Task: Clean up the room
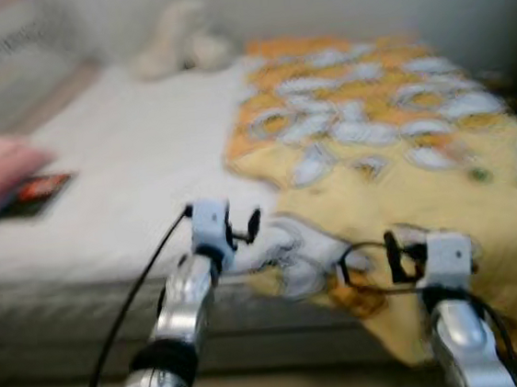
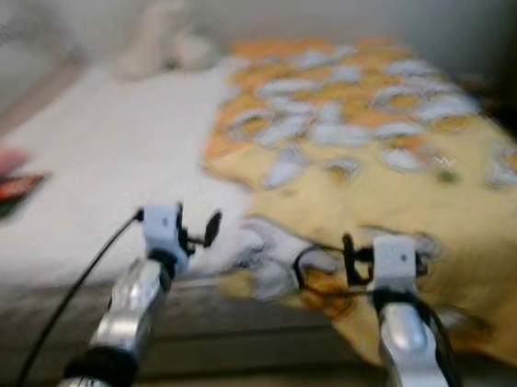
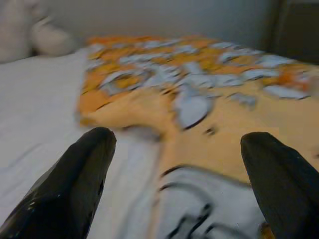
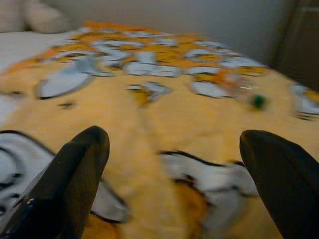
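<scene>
Your views are blurred, but the yellow blanket (image 1: 392, 142) lies spread over the right half of the bed (image 1: 135, 160), its long axis running from the near edge back toward the wall, with the near end draping over the bed's edge. Your left pincer (image 3: 179, 199) hovers wide open over the blanket's left border, holding nothing. Your right pincer (image 4: 174, 199) (equally spread, empty) hangs above the draped near end. A plush toy (image 1: 178, 40) sits at the far end.
</scene>
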Tool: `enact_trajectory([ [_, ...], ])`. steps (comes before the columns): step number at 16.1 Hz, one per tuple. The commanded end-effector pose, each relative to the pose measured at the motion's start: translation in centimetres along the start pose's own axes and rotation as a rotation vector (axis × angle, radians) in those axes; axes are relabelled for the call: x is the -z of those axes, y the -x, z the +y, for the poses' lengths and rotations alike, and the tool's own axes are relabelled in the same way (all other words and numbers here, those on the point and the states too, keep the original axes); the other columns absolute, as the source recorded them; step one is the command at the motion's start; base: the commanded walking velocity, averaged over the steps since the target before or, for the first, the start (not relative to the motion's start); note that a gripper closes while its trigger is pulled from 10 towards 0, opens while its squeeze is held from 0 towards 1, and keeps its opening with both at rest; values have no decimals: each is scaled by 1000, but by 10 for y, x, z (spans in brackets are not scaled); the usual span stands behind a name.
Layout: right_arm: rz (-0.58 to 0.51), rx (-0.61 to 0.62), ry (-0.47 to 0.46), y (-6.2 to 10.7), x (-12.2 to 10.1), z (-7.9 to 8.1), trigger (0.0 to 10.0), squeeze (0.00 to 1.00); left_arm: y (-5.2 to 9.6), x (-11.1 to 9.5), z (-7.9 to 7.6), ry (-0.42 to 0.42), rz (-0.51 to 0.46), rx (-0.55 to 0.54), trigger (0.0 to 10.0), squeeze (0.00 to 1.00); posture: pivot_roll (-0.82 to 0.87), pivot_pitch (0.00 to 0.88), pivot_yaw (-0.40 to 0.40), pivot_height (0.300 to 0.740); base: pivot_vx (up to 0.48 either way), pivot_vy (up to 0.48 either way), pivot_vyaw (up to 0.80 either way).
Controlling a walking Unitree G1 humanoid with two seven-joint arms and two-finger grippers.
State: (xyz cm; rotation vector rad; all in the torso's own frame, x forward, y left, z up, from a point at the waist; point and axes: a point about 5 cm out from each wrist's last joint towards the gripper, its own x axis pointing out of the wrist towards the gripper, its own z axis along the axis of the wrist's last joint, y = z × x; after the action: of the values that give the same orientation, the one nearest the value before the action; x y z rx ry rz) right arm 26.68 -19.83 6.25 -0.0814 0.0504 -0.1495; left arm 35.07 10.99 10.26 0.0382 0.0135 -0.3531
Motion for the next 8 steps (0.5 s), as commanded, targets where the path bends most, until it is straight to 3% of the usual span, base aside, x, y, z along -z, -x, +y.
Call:
enact_trajectory([
  [1,-5,-19,-6,0,-2,8,10000,0,1,1,12,-34,19,-15,10000,0,57,0,35,740,0,458,-625],
  [8,10,-27,7,5,3,9,10000,0,-5,1,14,-40,48,-22,10000,0,45,0,39,740,0,449,-626],
])
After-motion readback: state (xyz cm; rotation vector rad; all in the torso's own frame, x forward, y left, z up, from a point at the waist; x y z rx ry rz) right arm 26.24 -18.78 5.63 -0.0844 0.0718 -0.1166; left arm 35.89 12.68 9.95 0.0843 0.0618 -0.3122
